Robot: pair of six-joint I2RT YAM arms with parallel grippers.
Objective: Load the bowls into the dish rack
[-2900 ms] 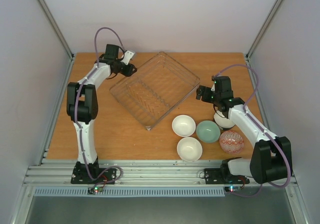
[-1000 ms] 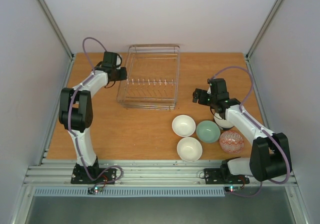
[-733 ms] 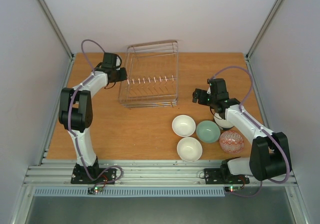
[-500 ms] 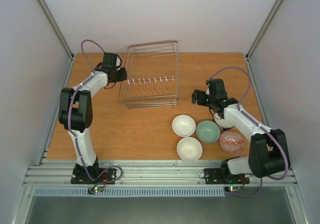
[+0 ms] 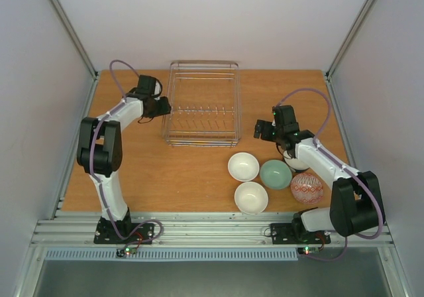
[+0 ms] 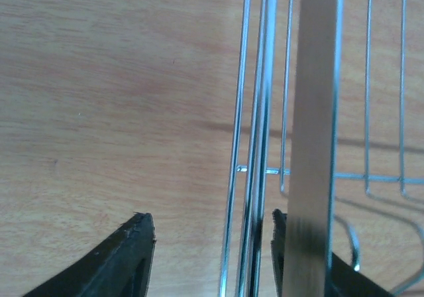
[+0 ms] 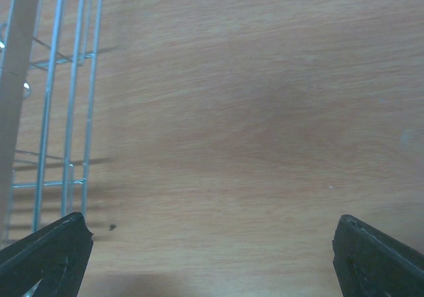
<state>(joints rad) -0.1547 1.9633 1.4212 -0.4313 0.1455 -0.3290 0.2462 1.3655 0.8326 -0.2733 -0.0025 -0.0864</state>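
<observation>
Three white bowls (image 5: 243,166), one mint-green bowl (image 5: 275,174) and one red-patterned bowl (image 5: 307,187) sit near-right of the upright silvery-wire dish rack (image 5: 201,142). Left gripper (image 6: 209,237) straddles its left rim, jaws parted. Right gripper (image 7: 209,250) gapes wide.

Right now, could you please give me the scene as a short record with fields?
dish rack: flat on the table, no bowls in it
bowls outside: three white bowls, mint bowl, patterned bowl
left claw: open, straddling the rack's left wall
right claw: open, empty, right of the rack
</observation>
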